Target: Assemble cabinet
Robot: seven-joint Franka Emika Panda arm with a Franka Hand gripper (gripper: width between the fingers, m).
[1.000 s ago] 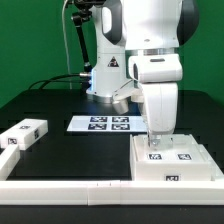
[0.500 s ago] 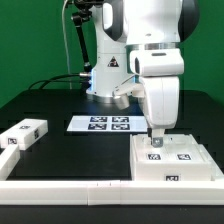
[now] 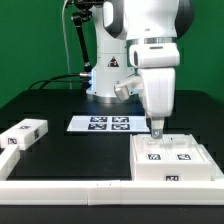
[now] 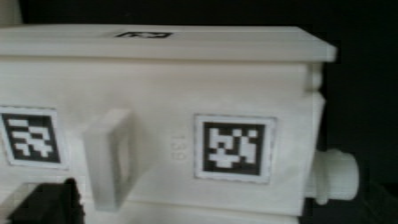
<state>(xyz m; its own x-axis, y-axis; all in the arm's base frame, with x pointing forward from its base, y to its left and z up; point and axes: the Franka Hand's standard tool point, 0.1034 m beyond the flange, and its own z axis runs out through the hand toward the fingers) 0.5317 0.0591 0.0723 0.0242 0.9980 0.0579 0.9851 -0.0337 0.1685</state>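
Note:
The cabinet point(image 3: 176, 160) is a large white boxy shell with black-and-white tags on top. It lies at the front on the exterior view's right. My gripper point(image 3: 157, 131) hangs straight down just above its back left corner and holds nothing. The wrist view looks down on the cabinet point(image 4: 178, 90) from close by, with two tags and a raised rib between them. One dark finger point(image 4: 45, 205) shows at the picture's edge, and nothing lies between the jaws. A smaller white tagged block point(image 3: 22, 135) lies at the exterior view's left.
The marker board point(image 3: 104, 124) lies flat in the middle of the black table, in front of the robot's base. A long white rail point(image 3: 70, 190) runs along the front edge. Green walls stand behind.
The gripper has risen a little above the cabinet's corner. The cabinet and the small block have not moved.

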